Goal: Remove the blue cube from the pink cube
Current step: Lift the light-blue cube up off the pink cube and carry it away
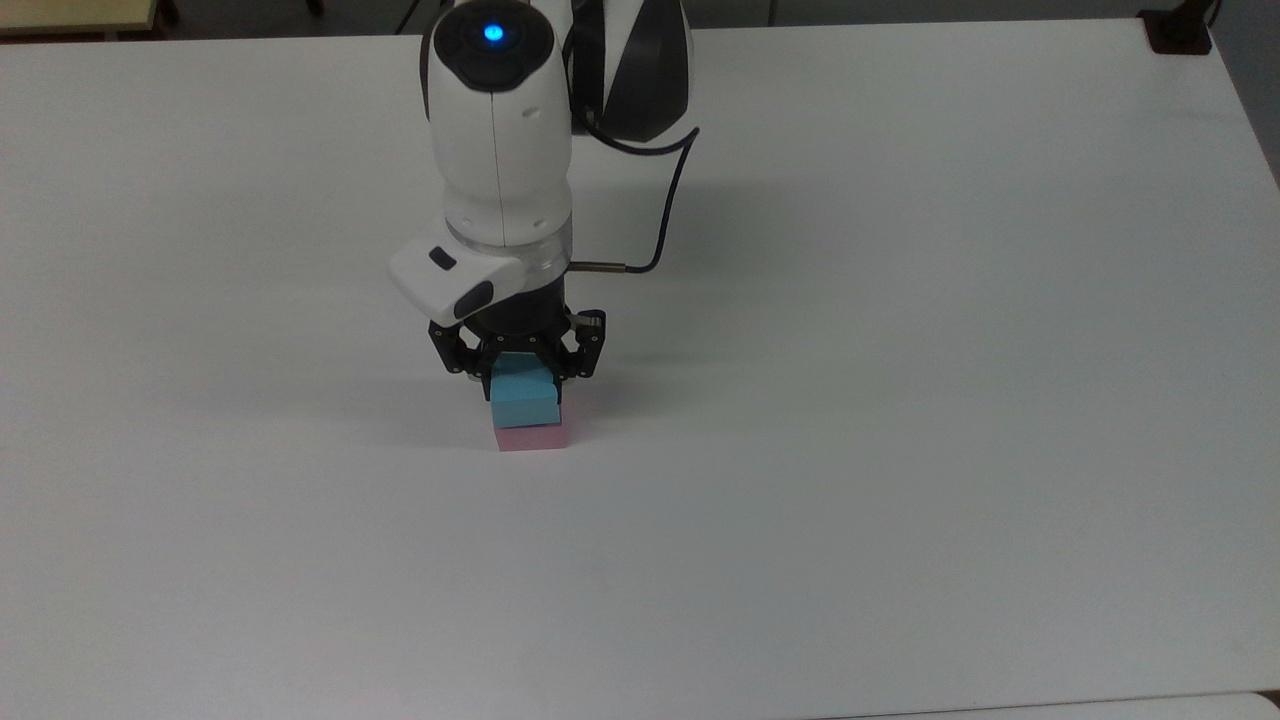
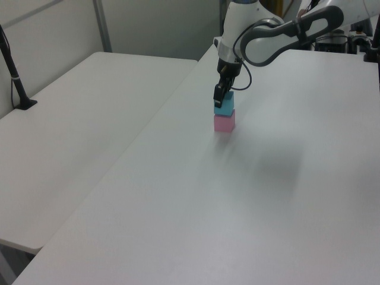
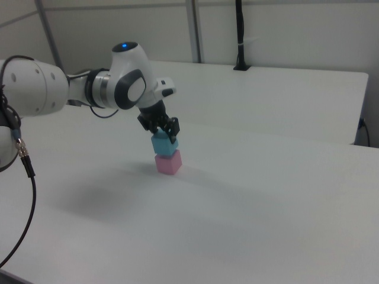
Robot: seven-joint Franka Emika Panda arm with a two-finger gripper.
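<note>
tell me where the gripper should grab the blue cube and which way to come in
Grip the blue cube by two opposite side faces, coming straight down from above. Its flat top and plain upright sides sit exposed on the pink cube, whose faces lie just below, so pinch high to catch the blue one alone. The gripper already straddles it this way, apparently closed on its sides.

The Panda arm (image 1: 500, 130) has a glossy white shell, rounded like a capsule, with dark grey bands at its joints. Its topmost joint cap is black and carries a small glowing blue light (image 1: 492, 33). Below the arm's last white link sits a white wedge-shaped flange (image 1: 450, 280) with two dark oval buttons. A thin dark cable (image 1: 668, 215) loops from a metal plug beside that flange. Beneath the flange, the gripper (image 1: 524, 372) is black, with linked fingers.
</note>
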